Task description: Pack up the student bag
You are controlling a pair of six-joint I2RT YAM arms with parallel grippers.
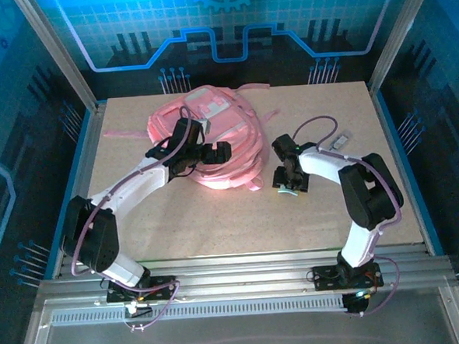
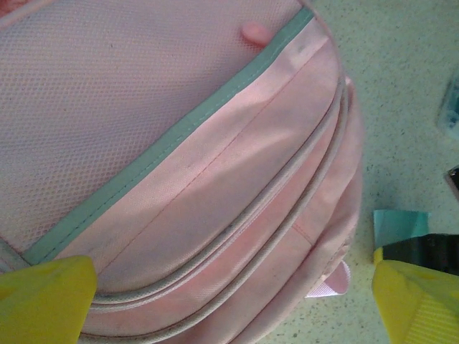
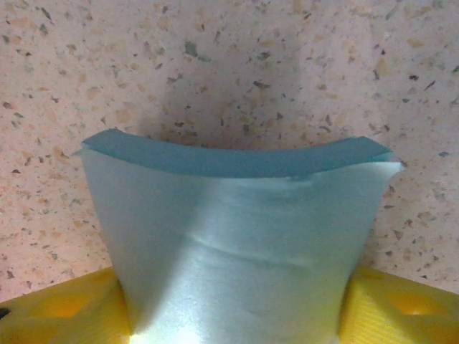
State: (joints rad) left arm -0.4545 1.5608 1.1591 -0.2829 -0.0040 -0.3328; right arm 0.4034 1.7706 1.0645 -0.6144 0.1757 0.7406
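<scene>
The left claw (image 2: 229,315) has its fingers spread wide, and the pink bag (image 2: 215,179) fills the gap between them and the room ahead, leaving bare table (image 2: 401,86) only off to the claw's right. The right claw (image 3: 237,315) is pinched on a pale blue pad (image 3: 237,236) that takes up all the room between its fingers. Open tabletop lies beyond the pad's far edge, the bag's straps lie close on this claw's left, and a small clear object (image 1: 338,142) sits apart on its other side.
</scene>
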